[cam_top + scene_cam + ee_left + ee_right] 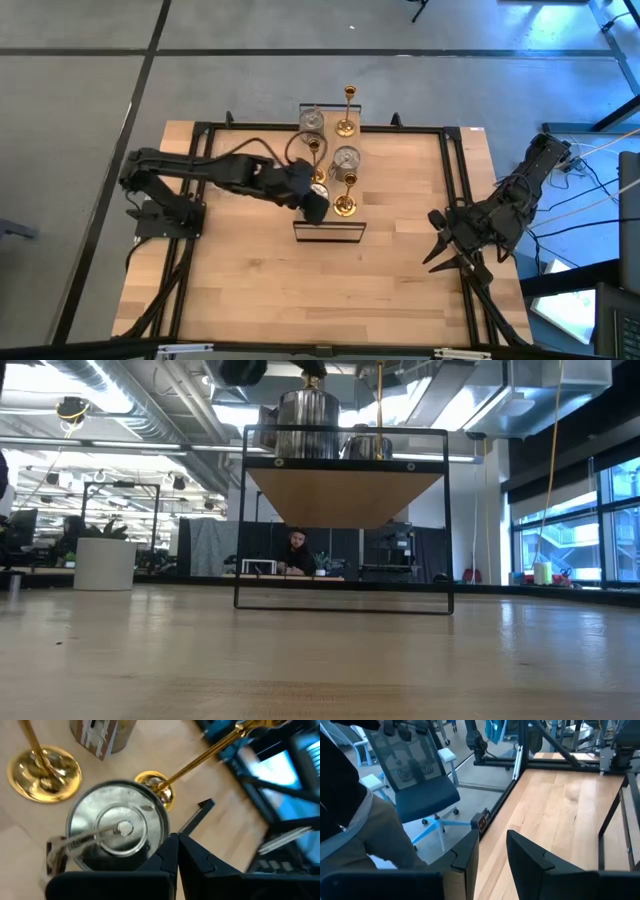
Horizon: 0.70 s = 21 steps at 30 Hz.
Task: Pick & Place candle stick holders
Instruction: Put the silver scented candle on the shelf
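Several candle stick holders stand on the wooden top of a black-framed shelf: slim gold ones and squat silver ones. My left gripper is shut at the nearest silver holder, which shows in the low view above the shelf's front rail. Two gold holders stand close beside it. My right gripper is open and empty at the table's right edge. My left gripper comes at the silver holder from above, and its fingers are shut at the holder's rim on one side. The fingers themselves hide that part of the rim, so I cannot tell whether they are on it. The holder is upright over the shelf top; I cannot tell whether it is lifted clear.
The shelf stands mid-table and reaches toward the far edge. A brownish cylinder stands near the gold holders. The table's near half is bare wood. A person and a blue chair are beyond the table's near edge.
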Motion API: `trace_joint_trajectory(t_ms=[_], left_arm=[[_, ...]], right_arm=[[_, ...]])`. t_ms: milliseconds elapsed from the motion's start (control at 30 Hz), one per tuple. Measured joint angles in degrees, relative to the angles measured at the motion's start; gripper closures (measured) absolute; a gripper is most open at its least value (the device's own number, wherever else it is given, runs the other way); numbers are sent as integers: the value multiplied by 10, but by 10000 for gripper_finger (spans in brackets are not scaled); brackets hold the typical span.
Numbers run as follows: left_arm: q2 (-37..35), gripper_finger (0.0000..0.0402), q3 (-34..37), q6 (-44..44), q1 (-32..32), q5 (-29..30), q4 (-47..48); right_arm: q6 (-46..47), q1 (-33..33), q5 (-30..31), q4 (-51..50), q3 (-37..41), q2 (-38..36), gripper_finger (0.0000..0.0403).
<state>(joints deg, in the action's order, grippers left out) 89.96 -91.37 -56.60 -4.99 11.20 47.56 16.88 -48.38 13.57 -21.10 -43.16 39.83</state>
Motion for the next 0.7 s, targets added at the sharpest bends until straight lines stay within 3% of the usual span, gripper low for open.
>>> trace_joint_trajectory(t_ms=[367, 700], left_arm=[[137, 400, -278, 45, -10, 24, 310], [166, 400, -294, 59, 0, 28, 341]], right_arm=[[3, -1, -24, -23, 0, -13, 300], [-8, -1, -33, -25, 0, -16, 300]])
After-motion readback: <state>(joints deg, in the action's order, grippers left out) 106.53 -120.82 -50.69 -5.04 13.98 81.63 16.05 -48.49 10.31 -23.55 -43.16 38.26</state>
